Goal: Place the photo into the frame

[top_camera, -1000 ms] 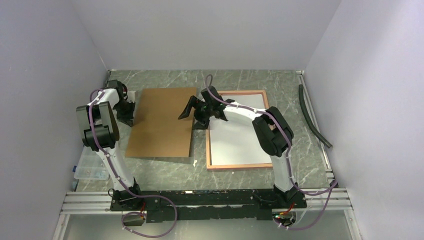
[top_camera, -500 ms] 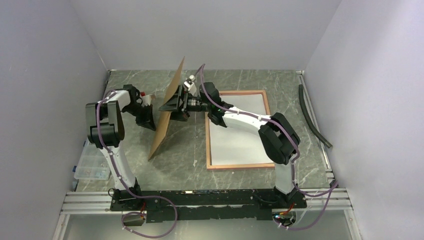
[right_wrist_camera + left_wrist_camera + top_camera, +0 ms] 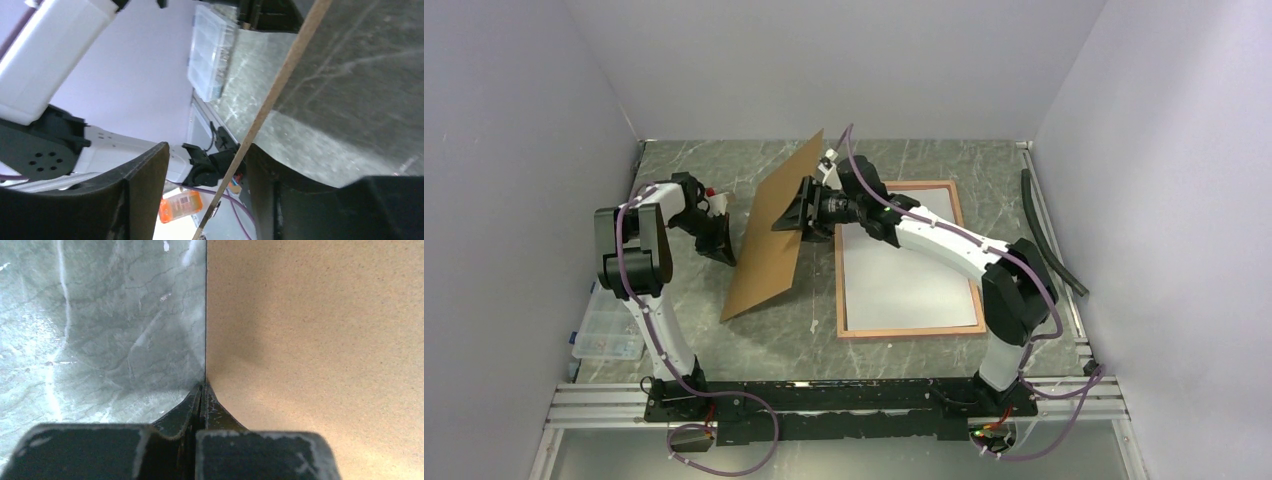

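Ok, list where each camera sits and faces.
Top external: above, behind the robot, looking down on left arm, right arm and the tilted flat brown backing board.
Left wrist: on the left hand, looking along shut fingers at the board's edge.
Right wrist: on the right hand, looking past open fingers straddling the board.
All share the board.

The left hand's shut fingertips are at the edge of the brown board (image 3: 320, 340), green marbled table (image 3: 100, 330) beside it.

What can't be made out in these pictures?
- Printed side of the photo: top view, only its white back shows inside the frame.
- Whether the right gripper touches the backing board: right wrist view, angle leaves it unclear.
- Contents of the plastic box: top view, too small.
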`<state>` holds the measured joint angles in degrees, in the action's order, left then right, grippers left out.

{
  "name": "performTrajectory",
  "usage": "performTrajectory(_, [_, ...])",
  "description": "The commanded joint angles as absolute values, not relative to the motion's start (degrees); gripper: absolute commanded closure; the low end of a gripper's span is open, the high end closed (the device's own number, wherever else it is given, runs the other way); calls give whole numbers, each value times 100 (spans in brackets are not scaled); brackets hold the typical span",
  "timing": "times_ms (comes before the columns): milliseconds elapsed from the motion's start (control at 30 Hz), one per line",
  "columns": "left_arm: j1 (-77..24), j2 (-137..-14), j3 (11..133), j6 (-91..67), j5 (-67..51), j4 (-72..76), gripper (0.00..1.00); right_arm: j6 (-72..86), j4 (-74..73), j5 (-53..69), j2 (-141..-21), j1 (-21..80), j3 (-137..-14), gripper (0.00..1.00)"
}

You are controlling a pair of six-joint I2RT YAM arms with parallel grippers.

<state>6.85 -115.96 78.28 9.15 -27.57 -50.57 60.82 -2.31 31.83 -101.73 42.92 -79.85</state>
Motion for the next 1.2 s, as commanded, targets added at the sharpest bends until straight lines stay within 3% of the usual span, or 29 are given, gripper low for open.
performTrajectory(0, [676,-11459,7780,1018,-2287,-5002,97,5544,-1117,2895,-9927,4264,-8122,45])
performTrajectory(67, [668,-11437,7773,1043,-2300,-5022,97,5443,-1332,2756,-9915,4268,-8138,60])
performTrajectory(233, [662,-11269,7836,1114,-2300,-5111,95,5271,-1809,2547,-10029,4255,-8367,85])
performTrajectory(300, [667,-11128,7966,1205,-2274,-5211,85,5321,-1818,2532,-10022,4257,-8416,93])
performTrajectory(400, [666,-10687,8296,1577,-2314,-5453,62,5554,-1855,2467,-10007,4239,-8556,100])
performTrajectory(567, [660,-9075,8394,2729,-2995,-5563,28,6363,-1914,2399,-10044,4187,-8966,100])
performTrajectory(700, [624,-7524,8020,3797,-3811,-5558,19,7288,-1859,2184,-9968,4196,-9179,100])
performTrajectory(1167, [-149,-4528,7365,6695,-4432,-6464,16,8593,-1887,1694,-10286,4613,-9996,100])
